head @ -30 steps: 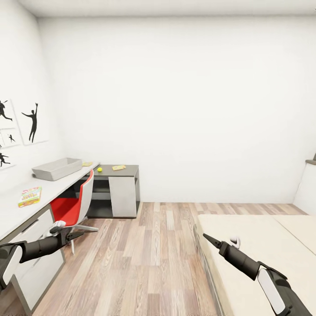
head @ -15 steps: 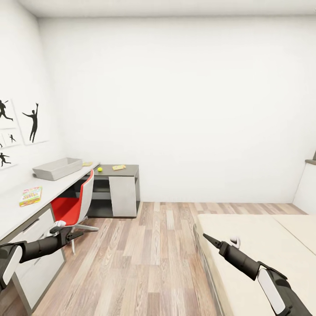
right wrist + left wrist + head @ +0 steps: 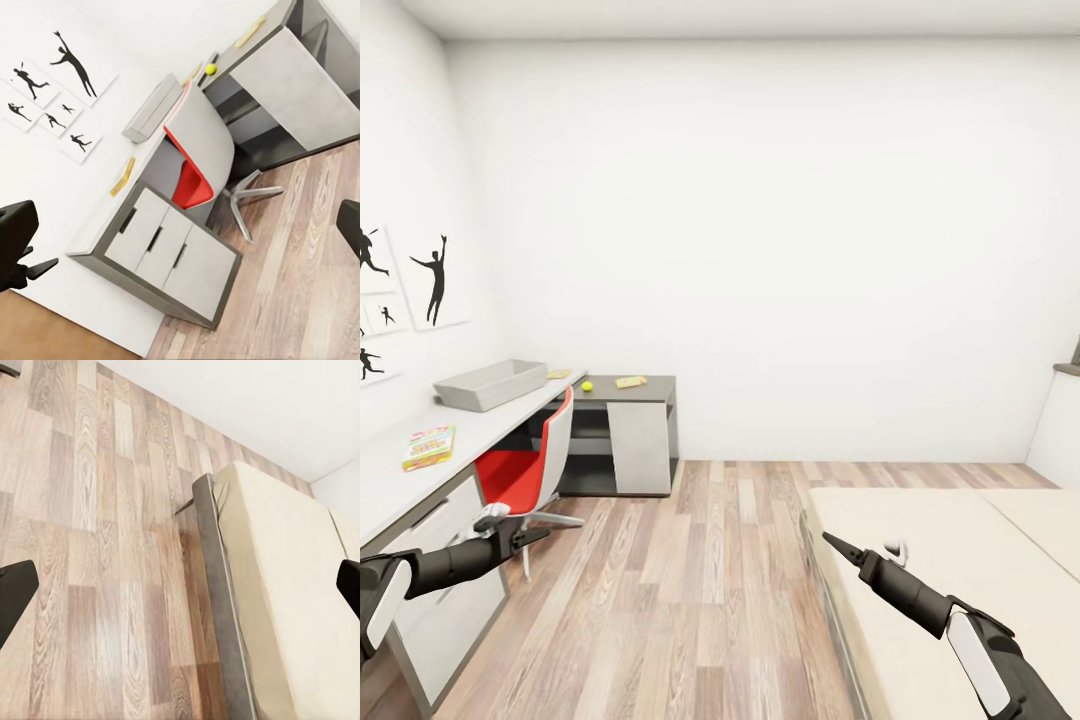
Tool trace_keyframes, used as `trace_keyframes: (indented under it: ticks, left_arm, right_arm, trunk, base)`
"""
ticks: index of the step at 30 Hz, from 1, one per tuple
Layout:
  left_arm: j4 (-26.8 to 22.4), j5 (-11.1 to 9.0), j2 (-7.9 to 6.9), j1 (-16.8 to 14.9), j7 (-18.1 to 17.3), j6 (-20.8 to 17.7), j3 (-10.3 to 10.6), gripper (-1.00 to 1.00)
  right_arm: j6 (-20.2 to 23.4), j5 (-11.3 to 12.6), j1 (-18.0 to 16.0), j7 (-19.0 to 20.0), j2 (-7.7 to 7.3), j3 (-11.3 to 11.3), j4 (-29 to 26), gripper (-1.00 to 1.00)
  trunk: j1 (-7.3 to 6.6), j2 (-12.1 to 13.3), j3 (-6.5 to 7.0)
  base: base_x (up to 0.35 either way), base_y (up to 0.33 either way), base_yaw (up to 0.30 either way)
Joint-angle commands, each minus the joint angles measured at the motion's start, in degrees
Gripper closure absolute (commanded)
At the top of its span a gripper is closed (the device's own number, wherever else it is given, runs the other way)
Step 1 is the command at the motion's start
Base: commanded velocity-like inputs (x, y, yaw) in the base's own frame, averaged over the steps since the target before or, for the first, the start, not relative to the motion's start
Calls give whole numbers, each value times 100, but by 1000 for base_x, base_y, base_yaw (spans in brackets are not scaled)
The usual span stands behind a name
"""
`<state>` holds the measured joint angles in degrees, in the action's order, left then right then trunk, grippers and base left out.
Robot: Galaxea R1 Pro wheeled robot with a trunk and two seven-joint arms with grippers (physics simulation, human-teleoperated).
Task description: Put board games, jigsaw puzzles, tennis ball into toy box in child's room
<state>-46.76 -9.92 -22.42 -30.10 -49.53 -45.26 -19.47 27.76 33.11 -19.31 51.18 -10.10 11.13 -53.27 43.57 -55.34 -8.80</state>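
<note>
While both my claws hang apart and empty, my left claw (image 3: 538, 533) lies nearer the board game (image 3: 428, 447) on the surface (image 3: 390, 480), ahead-left.

The toy box (image 3: 492, 384), a shallow light-grey bin, sits open on the long table (image 3: 400, 470) by the wall. Nearer along the table from it lies one colourful board game (image 3: 429, 446), flat. Beyond it, on the lower dark section, rest the small tennis ball (image 3: 587, 386) and a yellowish jigsaw puzzle (image 3: 630, 381); another (image 3: 559, 374) lies just beside the box
</note>
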Motion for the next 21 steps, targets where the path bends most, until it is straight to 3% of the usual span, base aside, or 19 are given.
trace_keyframes:
  ticks: [1, 21]
  left_arm:
    - [0, -9, 0, -4, -13, -31, -9, -100]
    - [0, -10, -5, -4, -13, -36, -5, -100]
  right_arm:
    - [45, 38, -4, 6, 0, 3, 1, -100]
    - [45, 38, -3, 6, 0, 3, 1, -100]
  trunk:
    - [1, -6, -6]
    - [1, -6, 14]
  base:
    - [0, 0, -99]
    - [-21, -25, -37]
